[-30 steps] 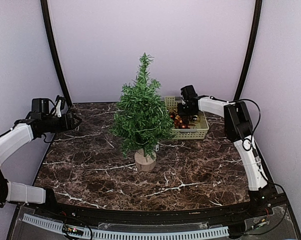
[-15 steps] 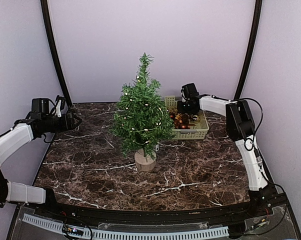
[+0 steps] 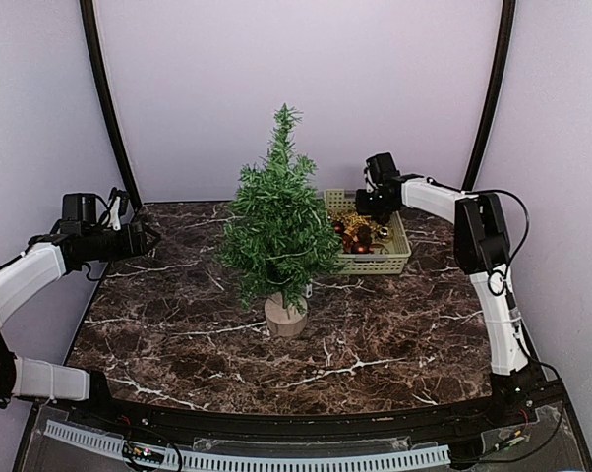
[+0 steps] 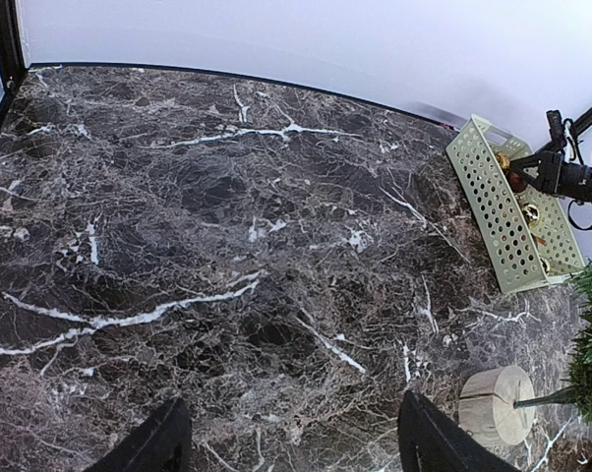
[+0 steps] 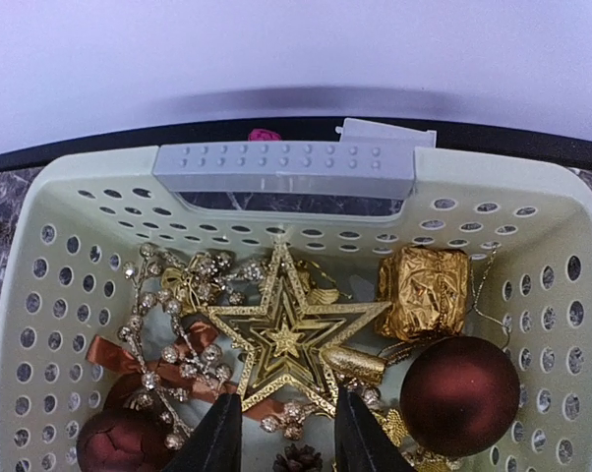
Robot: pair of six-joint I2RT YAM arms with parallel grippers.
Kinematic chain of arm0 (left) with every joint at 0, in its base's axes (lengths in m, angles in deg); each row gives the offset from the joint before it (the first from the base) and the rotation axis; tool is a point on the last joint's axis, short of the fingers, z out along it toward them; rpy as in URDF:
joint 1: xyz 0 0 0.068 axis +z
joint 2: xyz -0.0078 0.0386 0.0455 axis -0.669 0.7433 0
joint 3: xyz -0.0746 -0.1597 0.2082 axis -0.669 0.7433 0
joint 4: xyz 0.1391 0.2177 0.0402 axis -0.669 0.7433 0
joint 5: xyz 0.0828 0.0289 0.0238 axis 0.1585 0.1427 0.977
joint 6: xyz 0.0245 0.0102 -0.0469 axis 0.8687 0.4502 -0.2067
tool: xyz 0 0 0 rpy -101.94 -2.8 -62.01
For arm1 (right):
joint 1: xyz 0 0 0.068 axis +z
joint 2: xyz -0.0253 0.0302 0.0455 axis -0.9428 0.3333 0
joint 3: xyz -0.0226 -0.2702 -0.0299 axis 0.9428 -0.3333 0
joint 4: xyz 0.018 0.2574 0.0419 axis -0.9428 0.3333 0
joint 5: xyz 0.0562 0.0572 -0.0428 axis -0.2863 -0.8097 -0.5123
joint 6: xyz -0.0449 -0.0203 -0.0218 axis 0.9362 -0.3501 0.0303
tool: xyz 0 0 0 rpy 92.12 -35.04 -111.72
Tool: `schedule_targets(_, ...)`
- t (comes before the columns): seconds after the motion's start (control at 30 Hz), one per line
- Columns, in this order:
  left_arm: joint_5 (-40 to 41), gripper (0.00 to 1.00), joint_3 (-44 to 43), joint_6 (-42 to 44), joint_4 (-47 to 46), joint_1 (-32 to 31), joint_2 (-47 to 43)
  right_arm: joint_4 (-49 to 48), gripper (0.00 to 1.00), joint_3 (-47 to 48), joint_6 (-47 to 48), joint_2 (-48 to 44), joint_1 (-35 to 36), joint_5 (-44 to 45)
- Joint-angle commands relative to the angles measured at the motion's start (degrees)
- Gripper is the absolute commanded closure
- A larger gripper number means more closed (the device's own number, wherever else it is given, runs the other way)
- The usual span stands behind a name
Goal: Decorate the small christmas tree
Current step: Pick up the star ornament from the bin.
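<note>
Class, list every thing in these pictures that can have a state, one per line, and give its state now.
small christmas tree, upright, a string of lights on it, unlit.
basket, upright, filled.
gold star, lying flat in the basket.
dark red ball, resting in the basket.
left hand, open, empty, above the table.
right hand, partly open, empty, over the gold star.
</note>
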Motion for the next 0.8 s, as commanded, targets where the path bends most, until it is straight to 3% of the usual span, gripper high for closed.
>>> schedule_targets(0.0,-0.10,0.25,0.60,0.32,-0.48,0.28,-0.65,3.17,0.67,3.41,-0.57,0.89,-1.22,-2.65)
schedule_targets(0.57,0.25,0.26,0.52,0.36,-0.33,0.32,-0.55,7.10,0.68,7.34,-1.21,7.62,-1.65,-2.48)
schedule_targets(0.77,0.47,0.25,0.51,0.42,-0.19,0.31,-0.65,6.23,0.57,6.30,-3.41,8.27,-2.26,0.51)
